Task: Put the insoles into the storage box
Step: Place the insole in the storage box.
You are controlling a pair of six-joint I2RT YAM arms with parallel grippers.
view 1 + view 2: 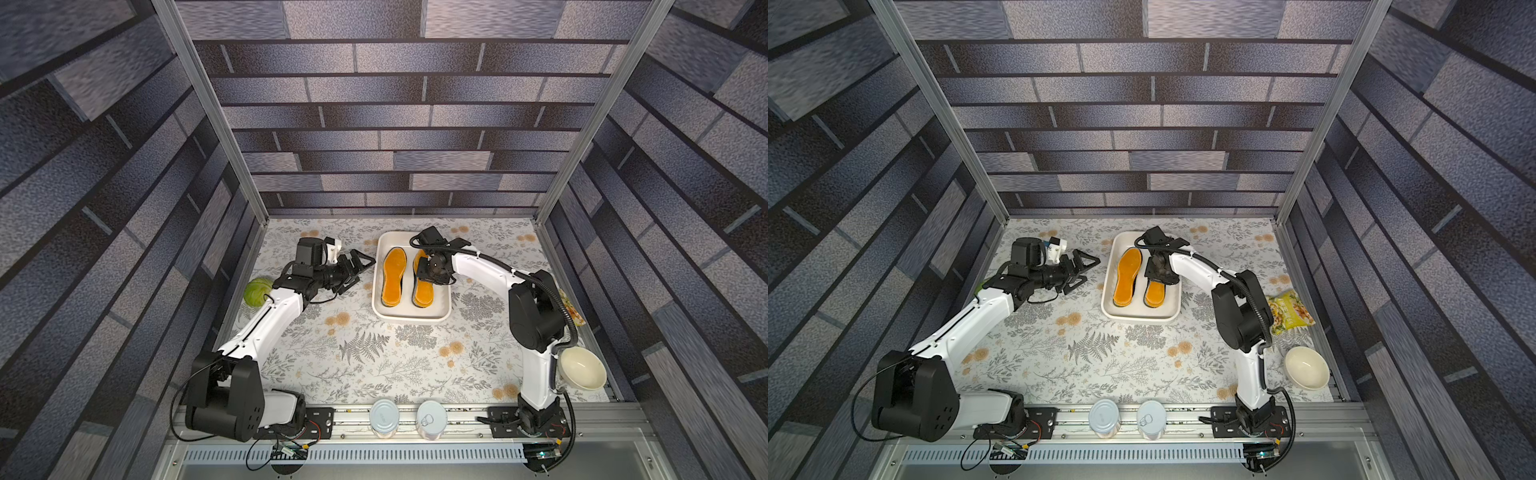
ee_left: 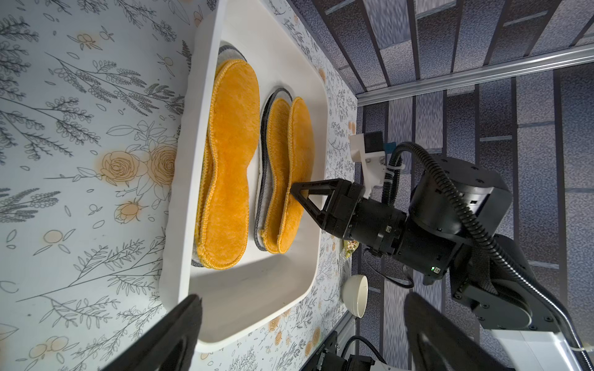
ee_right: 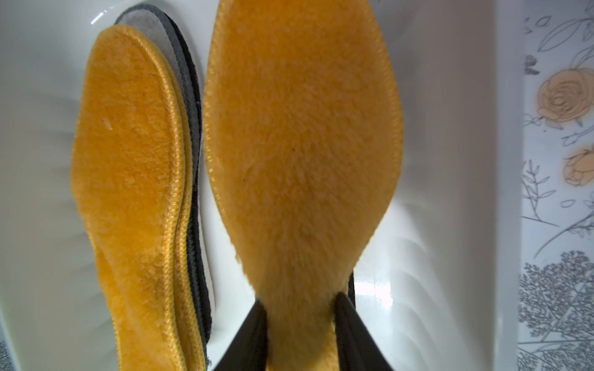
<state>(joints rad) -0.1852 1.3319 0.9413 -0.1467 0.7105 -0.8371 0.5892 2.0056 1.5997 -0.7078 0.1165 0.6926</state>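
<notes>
The only print in view is on the yellow-green snack bag (image 1: 1289,311) at the tabletop's right edge, and its lettering is too small to read; a tin (image 1: 384,417) and a ring-pull tin (image 1: 432,417) stand side by side at the near edge, showing only bare metal lids.

The right gripper (image 3: 300,302) points down into the storage box (image 1: 411,320), its two black fingers (image 3: 348,324) pressed against either side of the narrow part of the top orange insole (image 3: 302,144); the insole is pinched in across its width there, so the jaws are closed on it; the left wrist view shows this insole (image 2: 300,160) roughly flat over the stack below it, with a fingertip of the right gripper (image 2: 294,188) touching it.

The left gripper (image 1: 357,266) hangs over the tabletop just beside the box's left rim, jaws spread wide and holding nothing.

The box sits near the middle of the far edge; in both top views all the insoles in sight lie inside it, in two piles side by side. The left pile (image 1: 394,276) is orange on top, with grey felt and dark edging showing beneath it (image 3: 151,32); the right pile (image 1: 423,293) shows a second orange layer and a dark-edged grey one under the gripped insole.

The right arm's wrist covers the far part of the right pile in both top views; a green round ball (image 1: 257,291) lies at the left edge behind the left arm; a cream bowl (image 1: 582,368) sits near the near right corner.
</notes>
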